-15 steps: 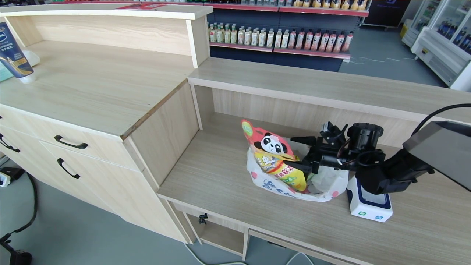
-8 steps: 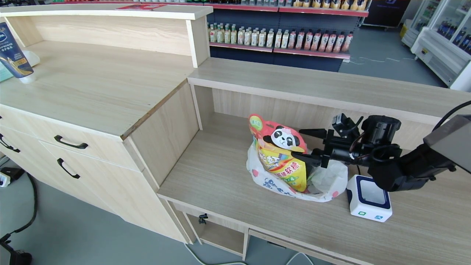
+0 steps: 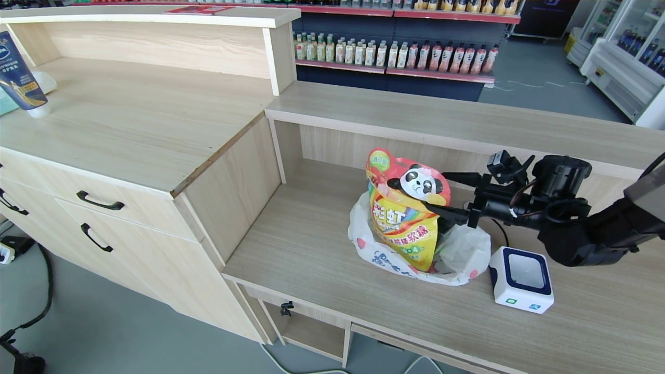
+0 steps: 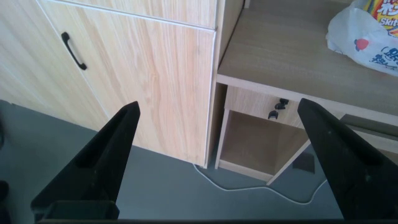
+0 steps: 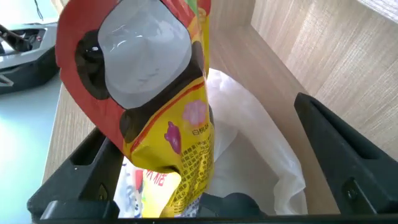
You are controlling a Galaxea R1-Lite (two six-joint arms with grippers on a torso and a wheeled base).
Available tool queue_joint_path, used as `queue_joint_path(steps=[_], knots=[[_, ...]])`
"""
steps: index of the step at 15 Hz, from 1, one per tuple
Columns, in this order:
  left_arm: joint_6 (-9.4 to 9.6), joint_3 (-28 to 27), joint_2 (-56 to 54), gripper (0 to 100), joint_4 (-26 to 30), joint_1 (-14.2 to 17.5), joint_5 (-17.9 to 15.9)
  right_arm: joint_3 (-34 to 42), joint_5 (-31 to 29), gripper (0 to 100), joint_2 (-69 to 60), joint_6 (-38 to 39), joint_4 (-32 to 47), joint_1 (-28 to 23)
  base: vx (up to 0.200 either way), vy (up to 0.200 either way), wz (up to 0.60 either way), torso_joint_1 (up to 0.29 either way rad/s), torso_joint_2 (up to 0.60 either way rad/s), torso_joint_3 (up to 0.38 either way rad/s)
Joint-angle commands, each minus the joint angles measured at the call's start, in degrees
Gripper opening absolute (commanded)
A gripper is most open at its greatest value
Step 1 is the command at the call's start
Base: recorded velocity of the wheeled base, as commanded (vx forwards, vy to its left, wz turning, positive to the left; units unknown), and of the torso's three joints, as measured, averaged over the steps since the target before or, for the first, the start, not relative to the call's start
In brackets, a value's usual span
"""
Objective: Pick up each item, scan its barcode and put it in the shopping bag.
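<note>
A blue tube (image 3: 18, 72) stands upright at the far left of the raised counter (image 3: 130, 119), right beside a white rounded object and a teal item. The left gripper (image 4: 217, 104) hangs low beside the cabinet front, over the floor, with its two fingers spread wide and nothing between them.

Near the middle of the lower counter (image 3: 306, 249) sits the white printed shopping bag (image 3: 384, 257), slumped with its mouth open. The snack pouch (image 3: 408, 218) stands in it with its bottom end down inside the bag. Its long axis is close to upright and its top tips a little to the left. The panda-head end points up and rises well above the bag's rim, and the printed yellow front faces near and left.

The right gripper (image 3: 439, 193) comes in from the right at the height of the pouch's upper half. Its fingers are spread wide on either side of the pouch, one on the far side and one on the near side. The pouch lies close against the near finger, not pinched.

Just right of the bag, the white and blue scanner (image 3: 522, 280) sits on the lower counter with its window facing up.
</note>
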Motion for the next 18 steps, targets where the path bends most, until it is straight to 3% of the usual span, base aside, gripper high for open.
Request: queue_joint_path(steps=[1, 11, 18], knots=[[-0.01, 0.0, 0.0, 100, 0.0, 0.02, 0.01, 0.62, 0.02, 100, -1.16, -0.01, 0.02, -1.23, 0.0, 0.0, 0.0, 0.0, 0.0, 0.0], [-0.01, 0.0, 0.0, 100, 0.0, 0.02, 0.01, 2.38, -0.07, 100, -5.2, 1.05, 0.72, -3.69, 0.0, 0.0, 0.0, 0.0, 0.0, 0.0], [-0.01, 0.0, 0.0, 100, 0.0, 0.02, 0.01, 4.49, 0.11, 100, -13.82, 2.19, 8.28, -5.44, 0.0, 0.0, 0.0, 0.0, 0.0, 0.0]])
